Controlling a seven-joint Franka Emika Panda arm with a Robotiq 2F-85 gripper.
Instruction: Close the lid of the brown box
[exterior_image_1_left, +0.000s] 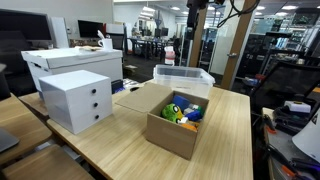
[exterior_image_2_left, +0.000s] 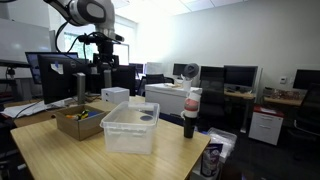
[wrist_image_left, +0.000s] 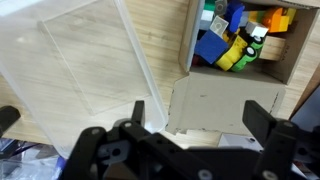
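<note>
The brown box (exterior_image_1_left: 170, 137) sits on the wooden table (exterior_image_1_left: 232, 125), and its top is open. Inside it lie bright toys (wrist_image_left: 232, 42) (blue, green, yellow and orange ones). The lid (wrist_image_left: 215, 100) is folded out flat from the side of the box. It sticks out at the height of the box's rim and does not cover the toys.

In the wrist view, the gripper (wrist_image_left: 195, 112) hangs over this flap. Its two fingers (wrist_image_left: 262, 118) are spread far apart, and they hold nothing. In an exterior view, the arm (exterior_image_2_left: 92, 20) reaches down from high up, and its end is in the air above the box.

A clear plastic bin (exterior_image_1_left: 183, 75) stands on the table just beside the box and the flap. A white drawer unit (exterior_image_1_left: 75, 100) with three drawers stands near the box too, on the side where the flap points. A dark bottle (exterior_image_2_left: 190, 112) stands at the table's edge, close to the bin.
</note>
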